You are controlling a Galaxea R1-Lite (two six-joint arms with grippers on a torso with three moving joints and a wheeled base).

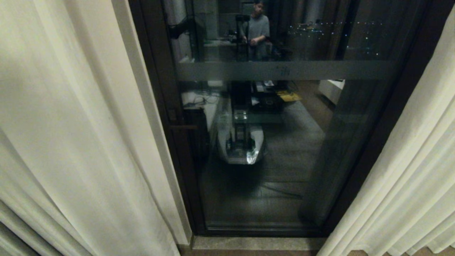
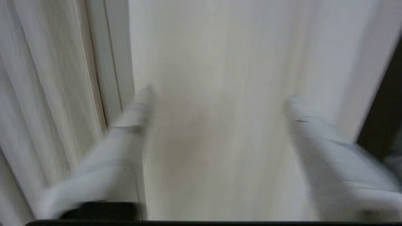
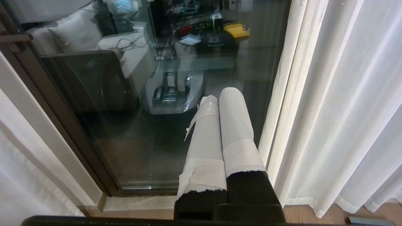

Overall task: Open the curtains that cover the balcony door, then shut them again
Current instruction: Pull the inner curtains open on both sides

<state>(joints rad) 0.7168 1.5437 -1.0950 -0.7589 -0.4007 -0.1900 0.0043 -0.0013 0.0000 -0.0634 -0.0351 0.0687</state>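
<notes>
Curtains (image 1: 81, 142): matt cream cloth, fine woven texture, soft pleats. Balcony door (image 1: 284, 142): glossy glass, strongly reflective, frosted matt band in upper part of frame; frame dark, smooth. Right gripper (image 3: 220, 97) fingers wrapped in pale matt tape. Sill (image 1: 256, 243) speckled, stone-like.

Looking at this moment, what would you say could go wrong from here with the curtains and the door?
The left gripper is open against the left curtain with no fold between its fingers, so a close may catch too little fabric and slip. The balcony door glass lies bare just beside that panel; a wide sweep might knock its frame. The right gripper is shut near the right curtain.
</notes>
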